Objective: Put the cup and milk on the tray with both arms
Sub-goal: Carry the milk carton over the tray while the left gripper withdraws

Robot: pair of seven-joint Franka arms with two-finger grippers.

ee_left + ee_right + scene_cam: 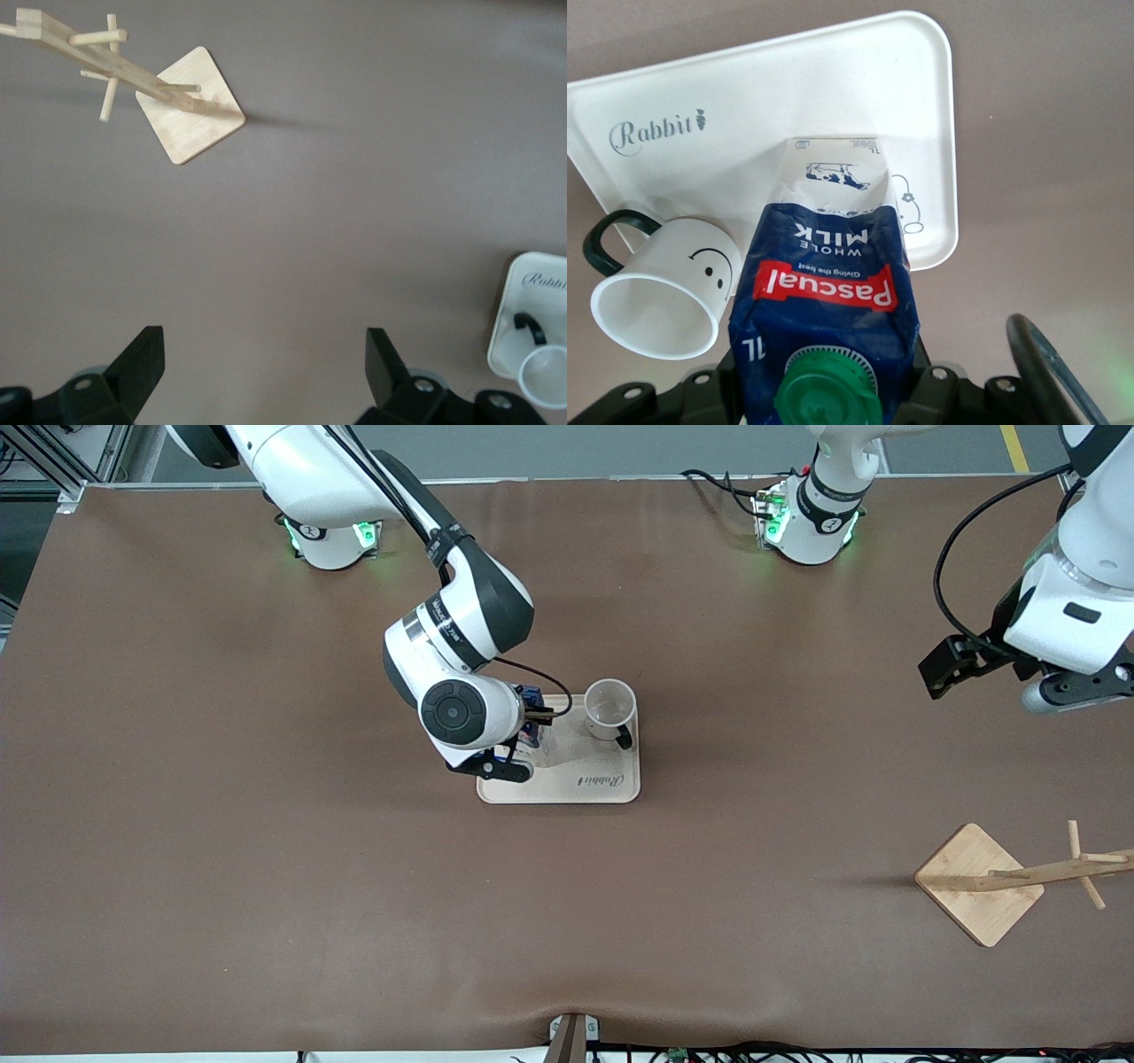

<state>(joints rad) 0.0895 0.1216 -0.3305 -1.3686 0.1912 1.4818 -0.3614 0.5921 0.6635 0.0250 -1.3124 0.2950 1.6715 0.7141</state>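
The cream tray (585, 786) lies mid-table and also shows in the right wrist view (744, 106). The white smiley cup (609, 708) stands upright on the tray at its left-arm end, farther from the front camera; the right wrist view shows it too (664, 297). My right gripper (523, 737) is shut on the blue milk carton (828, 283) just below its green cap. It holds the carton upright at the tray's right-arm end, base at the tray surface; I cannot tell if it touches. My left gripper (263, 363) is open and empty, up over bare table at the left arm's end (952, 669).
A wooden peg stand on a square base (979, 883) stands near the left arm's end, nearer the front camera; it also shows in the left wrist view (190, 106). Brown mat covers the table around the tray.
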